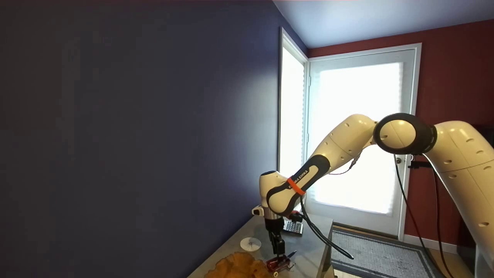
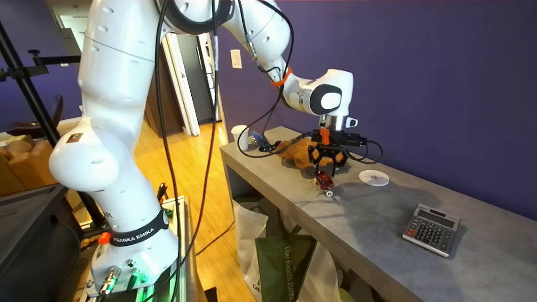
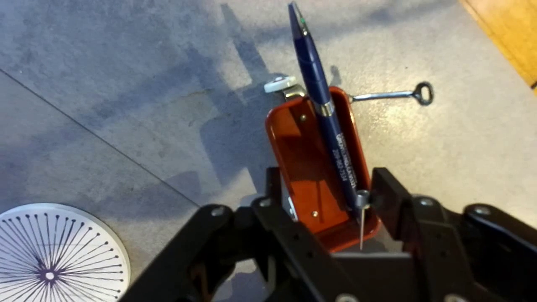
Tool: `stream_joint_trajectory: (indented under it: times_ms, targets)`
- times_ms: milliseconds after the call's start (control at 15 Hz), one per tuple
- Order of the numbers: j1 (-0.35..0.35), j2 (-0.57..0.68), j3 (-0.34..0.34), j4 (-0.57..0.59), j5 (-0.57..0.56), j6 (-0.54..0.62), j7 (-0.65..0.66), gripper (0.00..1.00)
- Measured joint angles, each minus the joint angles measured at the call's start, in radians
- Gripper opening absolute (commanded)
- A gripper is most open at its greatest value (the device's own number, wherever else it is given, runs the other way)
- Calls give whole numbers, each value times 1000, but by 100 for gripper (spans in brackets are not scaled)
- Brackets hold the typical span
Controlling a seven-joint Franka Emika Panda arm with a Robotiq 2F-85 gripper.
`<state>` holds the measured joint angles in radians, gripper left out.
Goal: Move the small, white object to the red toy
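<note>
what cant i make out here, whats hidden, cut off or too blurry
Wrist view: whether the fingers touch the red wagon, its outer sides hidden beneath them.
Wrist view: some lettering on the pen, too blurred.
In both exterior views: key labels on the calculator, too small.
In an exterior view: the rest of the brown piece, cut by the bottom edge.

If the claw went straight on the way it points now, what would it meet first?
Most likely the red toy wagon, with a pen in it, just below the claw. Depth is unclear, so the claw might straddle the wagon rather than land on it.
</note>
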<state>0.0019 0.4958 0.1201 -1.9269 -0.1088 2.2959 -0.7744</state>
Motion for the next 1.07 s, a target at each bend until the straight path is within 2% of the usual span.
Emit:
stream_joint_trajectory:
  times_ms: [67,200,267,400,467,733,1067]
  targets:
    - [0,0,0,1,-1,-1,0,66]
    - [1,0,0,4,-2,-1,0,70]
    - [1,0,0,6,-4,-1,0,75]
    - [1,0,-1,9,-5,-1,2,95]
    - [1,0,-1,11,-5,-1,5,99]
    - [0,-15,0,27,19,6,75,100]
    - [-4,-112,17,12,166,-23,237,100]
